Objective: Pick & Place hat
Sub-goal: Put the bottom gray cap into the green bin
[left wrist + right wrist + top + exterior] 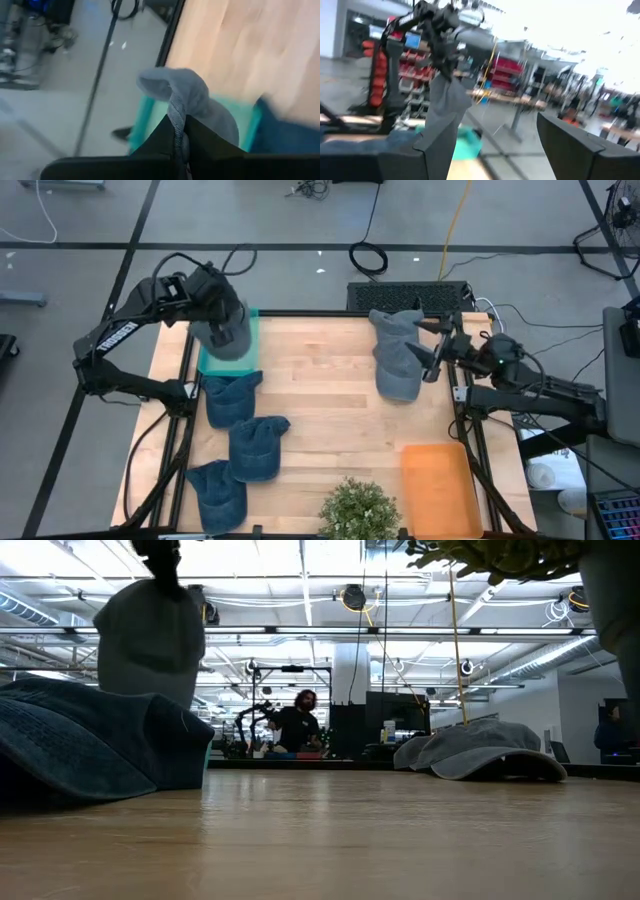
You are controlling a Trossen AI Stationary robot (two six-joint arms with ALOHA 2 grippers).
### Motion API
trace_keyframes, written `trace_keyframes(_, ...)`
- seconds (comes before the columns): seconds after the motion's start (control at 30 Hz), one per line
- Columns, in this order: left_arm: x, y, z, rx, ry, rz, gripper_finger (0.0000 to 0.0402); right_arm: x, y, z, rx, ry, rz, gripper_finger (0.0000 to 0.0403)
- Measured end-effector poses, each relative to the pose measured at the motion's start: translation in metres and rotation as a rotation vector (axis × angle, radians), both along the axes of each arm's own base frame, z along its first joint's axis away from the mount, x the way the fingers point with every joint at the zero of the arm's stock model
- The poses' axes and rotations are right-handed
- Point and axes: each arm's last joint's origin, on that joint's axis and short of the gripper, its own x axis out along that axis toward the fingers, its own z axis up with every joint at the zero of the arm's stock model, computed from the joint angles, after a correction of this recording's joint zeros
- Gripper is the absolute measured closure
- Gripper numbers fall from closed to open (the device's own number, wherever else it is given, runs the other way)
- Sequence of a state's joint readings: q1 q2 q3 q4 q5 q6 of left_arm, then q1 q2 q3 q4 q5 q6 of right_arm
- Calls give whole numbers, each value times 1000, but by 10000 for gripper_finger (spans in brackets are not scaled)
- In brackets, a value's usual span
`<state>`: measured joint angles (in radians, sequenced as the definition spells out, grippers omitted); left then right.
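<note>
- Grey hat [222, 330]: your left claw [215, 305] pinches it, hanging over the teal tray [250, 340] at the counter's [320, 400] far left corner.
- Orange tray [438, 485] holds nothing.
- Your right claw [432, 350] stands partly open beside two grey hats [398, 355].
- Three blue hats [240, 440] lie on the left.
- "TROSSEN" is legible on your left arm.

Left hand [180, 131] clamped shut, right hand [436, 352] partly open
</note>
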<state>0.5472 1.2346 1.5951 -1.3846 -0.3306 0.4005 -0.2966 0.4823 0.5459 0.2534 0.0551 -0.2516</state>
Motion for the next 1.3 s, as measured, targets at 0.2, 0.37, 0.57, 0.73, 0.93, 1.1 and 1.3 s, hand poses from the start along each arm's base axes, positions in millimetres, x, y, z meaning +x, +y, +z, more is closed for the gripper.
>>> trace_keyframes(0.2,-4,2,0,138,149,43,379,2,0,-24,-84,-105,-13,143)
trace_keyframes(0.37,-2,0,0,165,216,-50,379,-3,1,-37,-175,-245,-33,144)
trace_keyframes(0.57,2,-4,-1,167,246,-104,379,-12,4,-47,-120,-416,-18,146)
trace_keyframes(0.73,3,-6,-1,170,239,-109,379,-14,1,-54,-46,-433,-90,142)
trace_keyframes(0.93,3,-7,-1,164,225,-91,379,-10,-5,-64,86,-361,-229,141)
trace_keyframes(1.1,3,-7,-2,159,229,-92,379,-16,-5,-65,100,-340,-287,142)
trace_keyframes(1.3,2,-7,-2,145,221,-90,379,-25,-2,-72,121,-257,-288,141)
